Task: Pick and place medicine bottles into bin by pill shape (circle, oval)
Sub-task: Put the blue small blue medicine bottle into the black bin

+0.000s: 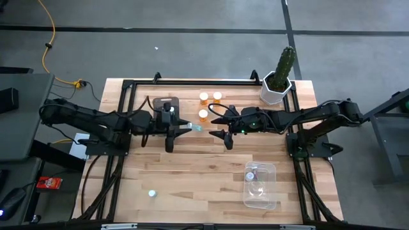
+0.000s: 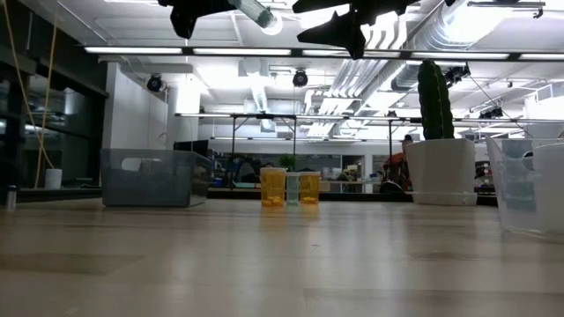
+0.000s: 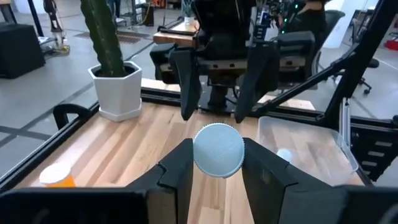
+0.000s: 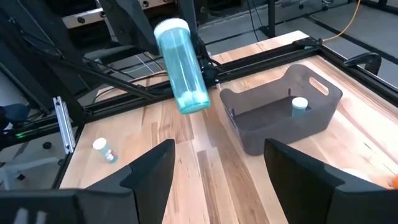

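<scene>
Medicine bottle (image 4: 181, 65), teal-tinted with a white cap, is held high above mid-table, clamped by the left end effector (image 3: 217, 167) and pointed toward the right end effector (image 4: 217, 171), whose fingers stand wide and empty just beside it. A slip is judged possible if the left grip is released before the right closes; the round body could roll off. Orange bottles (image 1: 210, 102) are seen near the cactus (image 1: 284, 65); the clear bin (image 1: 261, 186) and grey bin (image 4: 283, 115) each hold bottles.

Premises: open-plan robotics lab. Evidence: exposed ceiling ducts (image 2: 441, 35), strip lighting (image 2: 264, 50), grey concrete floor (image 1: 192, 51), black-framed wooden desk (image 1: 192, 172).
</scene>
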{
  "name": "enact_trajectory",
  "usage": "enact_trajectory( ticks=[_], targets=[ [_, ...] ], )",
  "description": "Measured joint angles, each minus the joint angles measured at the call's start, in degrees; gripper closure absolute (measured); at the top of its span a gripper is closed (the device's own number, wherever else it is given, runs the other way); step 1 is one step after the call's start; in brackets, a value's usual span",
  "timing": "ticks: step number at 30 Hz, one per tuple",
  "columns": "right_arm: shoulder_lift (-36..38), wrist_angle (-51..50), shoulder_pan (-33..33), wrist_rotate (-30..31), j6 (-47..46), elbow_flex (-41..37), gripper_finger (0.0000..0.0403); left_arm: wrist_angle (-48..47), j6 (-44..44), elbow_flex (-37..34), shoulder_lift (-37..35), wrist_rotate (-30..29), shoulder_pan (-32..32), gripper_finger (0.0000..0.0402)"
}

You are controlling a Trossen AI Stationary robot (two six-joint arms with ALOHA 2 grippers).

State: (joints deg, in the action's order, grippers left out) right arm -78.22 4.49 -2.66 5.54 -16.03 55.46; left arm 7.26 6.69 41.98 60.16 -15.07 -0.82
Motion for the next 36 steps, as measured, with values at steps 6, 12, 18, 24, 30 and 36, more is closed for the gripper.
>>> enact_trajectory(
  ticks=[6, 12, 18, 24, 30, 36],
  targets=[
    [0.00, 0.00, 0.00, 0.42, 0.01, 0.00, 0.0163, -6.56, -1.35, 0.02, -2.71, -5.62, 2.37, 0.0300],
    [0.00, -0.02, 0.00, 0.45, -0.42, 0.00, 0.0163, -31.64, 6.62, 0.02, -7.21, -7.06, 11.49, 0.0300],
    [-0.02, -0.17, 0.00, 1.08, -0.39, 0.00, 0.0163, -51.06, 9.67, -0.75, -4.88, -6.54, 20.11, 0.0300],
    [-0.02, -0.44, 0.02, 3.76, 0.02, 0.00, 0.0163, -41.54, 9.67, -7.81, -2.15, -2.66, 25.01, 0.0300],
    [-0.02, -0.46, 0.03, 3.82, 0.02, 0.00, 0.0163, -33.95, 9.64, -10.82, 1.21, -2.10, 27.26, 0.0300],
    [-0.02, -0.46, 0.03, 4.29, 0.02, 0.00, 0.0163, -33.71, 6.81, -10.82, 5.12, -1.99, 28.69, 0.0300]
  ],
)
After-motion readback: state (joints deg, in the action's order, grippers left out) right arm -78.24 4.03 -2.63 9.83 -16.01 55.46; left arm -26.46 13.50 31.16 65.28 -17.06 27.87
